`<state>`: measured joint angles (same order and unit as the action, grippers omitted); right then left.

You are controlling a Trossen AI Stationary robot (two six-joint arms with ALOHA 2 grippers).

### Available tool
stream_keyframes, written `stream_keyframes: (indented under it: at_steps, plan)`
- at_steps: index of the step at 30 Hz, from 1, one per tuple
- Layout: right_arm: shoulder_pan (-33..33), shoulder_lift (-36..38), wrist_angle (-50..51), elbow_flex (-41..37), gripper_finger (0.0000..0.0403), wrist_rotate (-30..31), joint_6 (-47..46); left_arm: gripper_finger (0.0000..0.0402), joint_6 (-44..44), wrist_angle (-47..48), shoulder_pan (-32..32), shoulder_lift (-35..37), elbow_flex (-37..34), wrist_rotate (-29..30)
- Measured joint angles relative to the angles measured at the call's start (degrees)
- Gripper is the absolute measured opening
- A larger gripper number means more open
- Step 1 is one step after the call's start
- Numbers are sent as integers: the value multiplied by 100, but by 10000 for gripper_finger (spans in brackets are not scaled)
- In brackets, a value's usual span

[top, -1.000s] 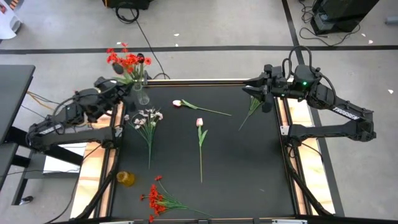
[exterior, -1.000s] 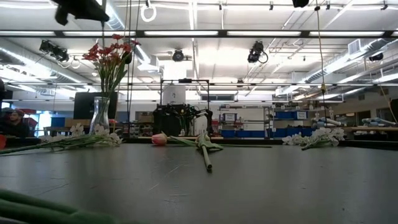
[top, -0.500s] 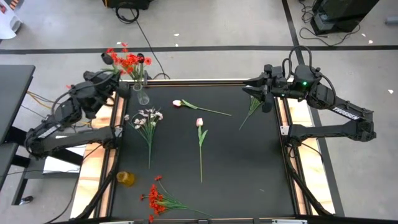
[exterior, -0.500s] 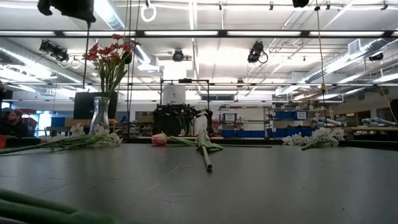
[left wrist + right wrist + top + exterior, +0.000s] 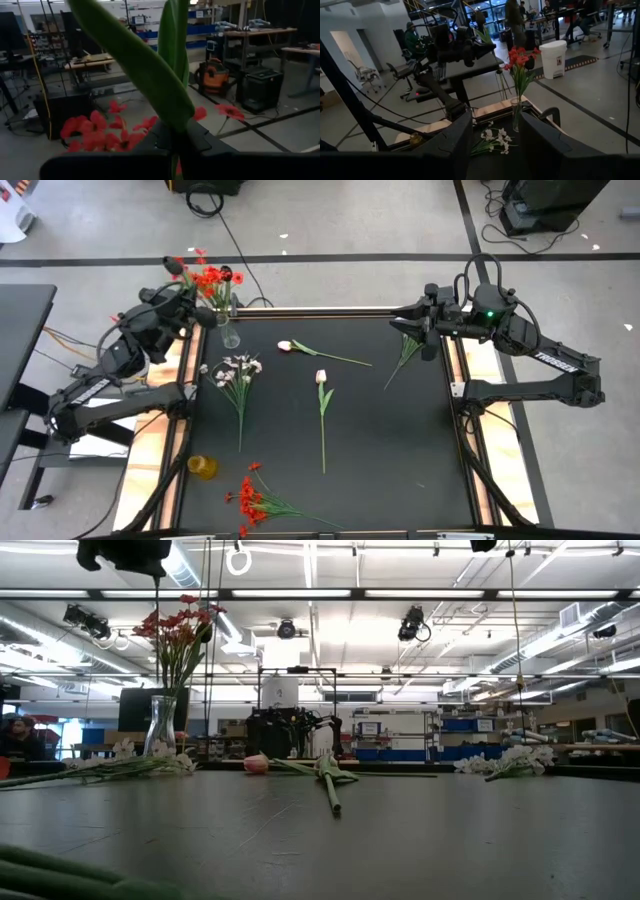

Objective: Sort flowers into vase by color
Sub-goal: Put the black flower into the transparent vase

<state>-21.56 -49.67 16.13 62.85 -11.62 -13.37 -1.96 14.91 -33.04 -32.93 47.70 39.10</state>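
Note:
My left gripper (image 5: 193, 310) hovers high beside the clear glass vase (image 5: 230, 332), which stands at the table's far left corner with red sprays (image 5: 208, 278) in it. It is shut on a green flower with long broad leaves (image 5: 150, 75); the bloom does not show. My right gripper (image 5: 415, 327) waits open over the far right edge, above a white spray (image 5: 404, 353). Another white spray (image 5: 237, 372), two pink tulips (image 5: 286, 346) (image 5: 321, 377) and a red spray (image 5: 250, 496) lie flat on the table. My left gripper pinches the green flower's stem (image 5: 176, 131) just below its leaves, between the two fingers (image 5: 200, 140). The flower is lifted clear of the table, and its leaves stick out forward past the fingertips, above the red blooms (image 5: 95, 127) in the vase. The rest of the stem is hidden.
A small yellow container (image 5: 202, 467) sits near the table's left edge, close to the red spray. The black tabletop (image 5: 400, 440) is bare at its near right corner. People and desks show in the room beyond the table (image 5: 412, 37).
My left gripper, still shut on the green flower, has swung away from the vase toward the table's left, then come back partway toward the red blooms, ending nearer the far edge than before. The flowers on the table have not moved.

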Motion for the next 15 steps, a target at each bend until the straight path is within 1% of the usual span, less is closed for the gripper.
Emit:
stream_keyframes:
  at_steps: [2,7,11,15]
  plan:
    - [1,1,1,0,168,0,-1,11,77,-203,-120,-8,-203,-139]
    - [2,0,-1,0,168,0,0,11,157,-775,-331,-9,-650,-172]
    - [1,0,-17,0,168,-2,0,11,322,-790,-492,-8,-871,-174]
    - [2,0,-17,0,168,0,0,11,700,-789,-661,-6,-1123,-180]
